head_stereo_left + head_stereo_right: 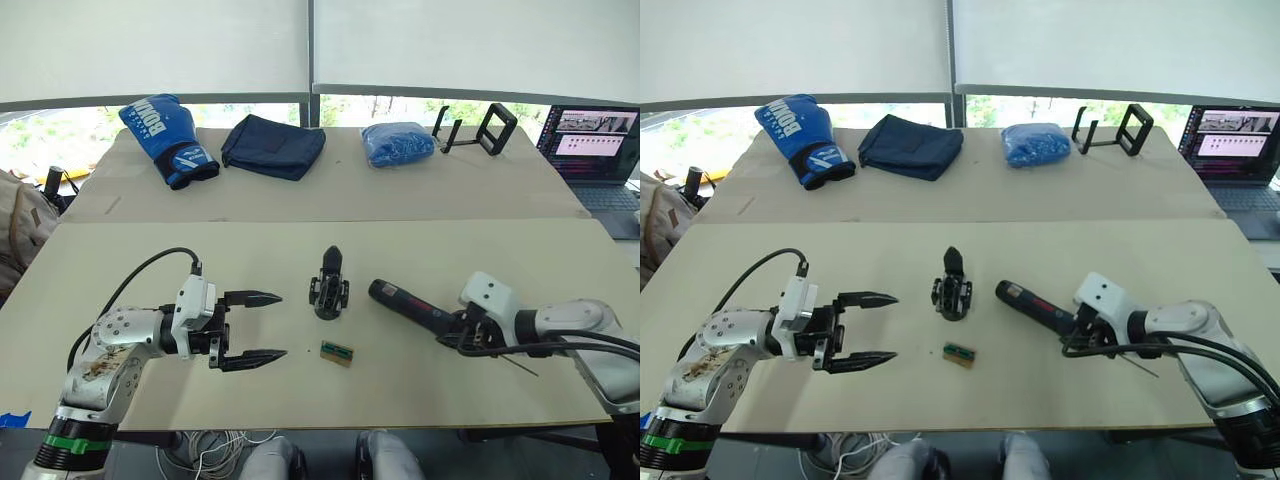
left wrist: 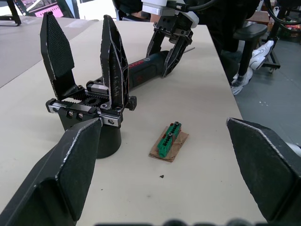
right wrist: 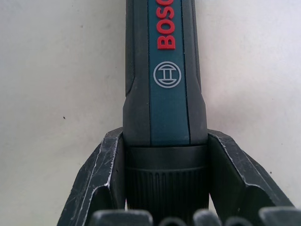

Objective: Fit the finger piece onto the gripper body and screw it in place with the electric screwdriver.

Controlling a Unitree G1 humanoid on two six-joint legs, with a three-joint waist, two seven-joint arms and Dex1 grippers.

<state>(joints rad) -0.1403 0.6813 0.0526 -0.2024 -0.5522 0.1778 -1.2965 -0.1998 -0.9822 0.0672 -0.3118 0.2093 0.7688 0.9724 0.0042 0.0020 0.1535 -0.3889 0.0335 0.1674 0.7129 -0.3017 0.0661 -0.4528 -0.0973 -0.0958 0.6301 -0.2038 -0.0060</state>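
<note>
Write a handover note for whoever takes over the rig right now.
Left tool: open, holding nothing, hovering left of the gripper body.
Right tool: shut on the screwdriver, which lies on the table, its bit toward the robot.
The body stands mid-table with tapered fingers pointing up; I cannot tell whether the finger piece is fitted. A small green block lies before it.
Done: screwdriver grasped. Left: confirm the fitting, drive the screw.

Gripper body (image 1: 329, 290) stood mid-table with finger piece (image 1: 331, 258) on its far end, small block (image 1: 337, 352) lay before it, electric screwdriver (image 1: 410, 304) to its right, left gripper (image 1: 262, 326) to its left.
</note>
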